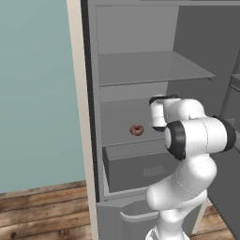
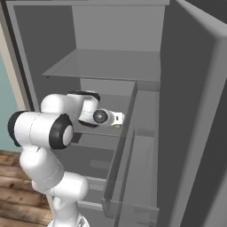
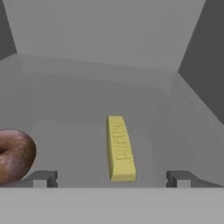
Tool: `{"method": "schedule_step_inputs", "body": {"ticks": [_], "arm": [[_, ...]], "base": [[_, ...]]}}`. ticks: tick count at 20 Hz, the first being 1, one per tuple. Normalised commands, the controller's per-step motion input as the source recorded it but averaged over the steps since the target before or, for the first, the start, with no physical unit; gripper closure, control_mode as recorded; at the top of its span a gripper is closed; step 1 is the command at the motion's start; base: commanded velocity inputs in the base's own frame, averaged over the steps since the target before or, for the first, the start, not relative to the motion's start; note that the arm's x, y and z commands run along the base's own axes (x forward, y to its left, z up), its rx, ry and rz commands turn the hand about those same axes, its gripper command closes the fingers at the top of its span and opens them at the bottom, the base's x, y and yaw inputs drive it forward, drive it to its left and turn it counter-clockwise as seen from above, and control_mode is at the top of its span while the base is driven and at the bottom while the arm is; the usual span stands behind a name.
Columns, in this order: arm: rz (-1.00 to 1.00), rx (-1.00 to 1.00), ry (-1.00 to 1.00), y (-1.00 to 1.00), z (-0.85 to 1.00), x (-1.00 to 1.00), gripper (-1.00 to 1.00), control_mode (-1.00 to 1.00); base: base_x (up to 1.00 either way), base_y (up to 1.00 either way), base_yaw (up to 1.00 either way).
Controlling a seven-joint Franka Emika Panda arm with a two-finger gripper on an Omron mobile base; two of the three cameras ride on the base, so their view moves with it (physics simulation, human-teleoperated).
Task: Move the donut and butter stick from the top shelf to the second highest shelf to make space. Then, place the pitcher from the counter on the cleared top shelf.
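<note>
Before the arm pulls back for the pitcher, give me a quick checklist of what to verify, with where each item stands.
1. Tool open, holding nothing: ok, tips stand wide either side of the butter.
2. Butter lying flat on the second shelf: ok.
3. Donut on the same shelf: ok, it sits left of the butter, apart from it.
4. Top shelf free for the pitcher: ok, nothing shows on it in either base view.
5. Tool clear of the butter for withdrawal: cannot tell, the butter's near end lies between the tips, contact unclear.
6. Pitcher's position: cannot tell.
</note>
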Motion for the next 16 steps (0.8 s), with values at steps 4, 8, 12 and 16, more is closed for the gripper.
{"method": "schedule_step_inputs", "body": {"ticks": [4,8,12,16], "arm": [[0.00,-0.03,0.06,0.01,1.00,-0.43,-1.00,-1.00],[0.00,-0.05,0.17,0.09,0.96,-0.57,-1.00,-1.00],[0.01,-0.05,0.24,0.04,0.99,-0.59,-1.00,-1.00],[0.01,-0.05,0.24,0.00,1.00,-0.52,-1.00,-1.00]], "base": [[0.00,0.00,0.00],[0.00,0.00,0.00],[0.00,0.00,0.00],[0.00,0.00,0.00]]}}
